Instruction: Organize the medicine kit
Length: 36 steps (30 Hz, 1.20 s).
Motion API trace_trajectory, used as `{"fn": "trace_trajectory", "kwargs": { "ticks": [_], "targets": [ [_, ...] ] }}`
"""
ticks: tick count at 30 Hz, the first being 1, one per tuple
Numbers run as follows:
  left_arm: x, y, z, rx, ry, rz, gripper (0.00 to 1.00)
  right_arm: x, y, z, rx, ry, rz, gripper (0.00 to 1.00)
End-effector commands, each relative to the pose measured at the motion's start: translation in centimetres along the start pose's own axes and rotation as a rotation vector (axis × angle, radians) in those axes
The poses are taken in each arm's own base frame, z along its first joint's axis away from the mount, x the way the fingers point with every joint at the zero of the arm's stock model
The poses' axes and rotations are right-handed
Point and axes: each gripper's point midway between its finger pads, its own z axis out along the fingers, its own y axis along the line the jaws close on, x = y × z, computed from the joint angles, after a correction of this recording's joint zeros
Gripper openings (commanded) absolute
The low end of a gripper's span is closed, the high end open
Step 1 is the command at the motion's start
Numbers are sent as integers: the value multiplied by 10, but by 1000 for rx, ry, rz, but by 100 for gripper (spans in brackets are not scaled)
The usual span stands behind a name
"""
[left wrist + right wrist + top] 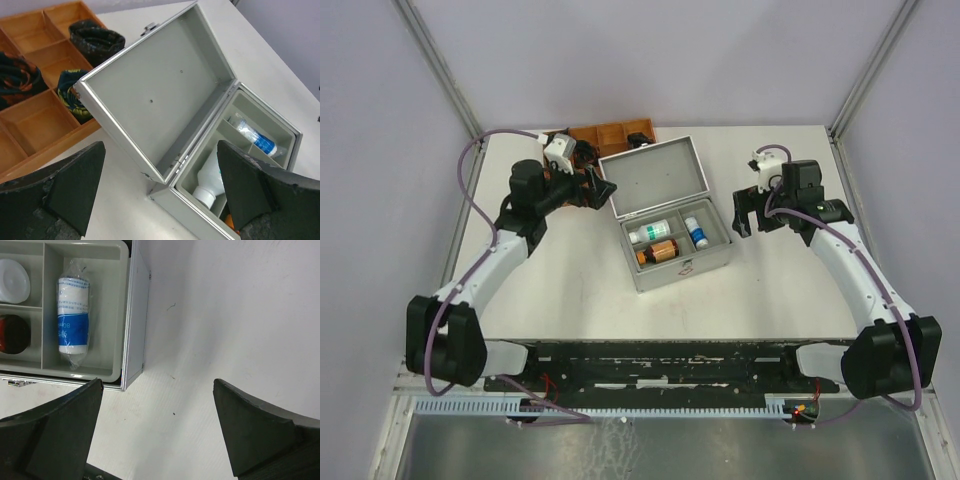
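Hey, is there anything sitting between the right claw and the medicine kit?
Nothing visible does. The right claw hangs open just beside the medicine kit, and only bare table lies between them.

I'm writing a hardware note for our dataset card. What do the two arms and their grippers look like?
The left arm and right arm match: white curved links between bulky black joint housings, with a small white camera block at each wrist. A thin purple cable loops along each. The left gripper and right gripper have broad matte black wedge-shaped fingers, scuffed at the edges.
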Motion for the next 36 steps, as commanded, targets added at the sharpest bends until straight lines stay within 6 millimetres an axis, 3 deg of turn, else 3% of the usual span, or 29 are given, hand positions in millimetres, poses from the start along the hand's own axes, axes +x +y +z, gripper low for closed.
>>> {"fn": "trace_trajectory", "kwargs": {
  "ticks": [1, 9, 19, 31, 33, 36],
  "targets": [
    [-19, 23, 26, -60, -67, -158, 99, -8, -3, 1, -3, -28, 1, 100],
    [-2, 35, 65, -13, -70, -255, 99, -7, -2, 3, -16, -21, 7, 100],
    [19, 25, 98, 132, -24, -370, 99, -4, -2, 5, -24, -9, 10, 100],
    [-15, -23, 73, 388, -109, -251, 99, -7, -2, 8, -22, -16, 27, 100],
    [-17, -28, 69, 411, -112, -236, 99, -17, -4, 12, -18, -48, 46, 99],
    [-18, -37, 61, 446, -109, -199, 99, -51, 6, 20, -90, -167, 71, 98]
  ]
}}
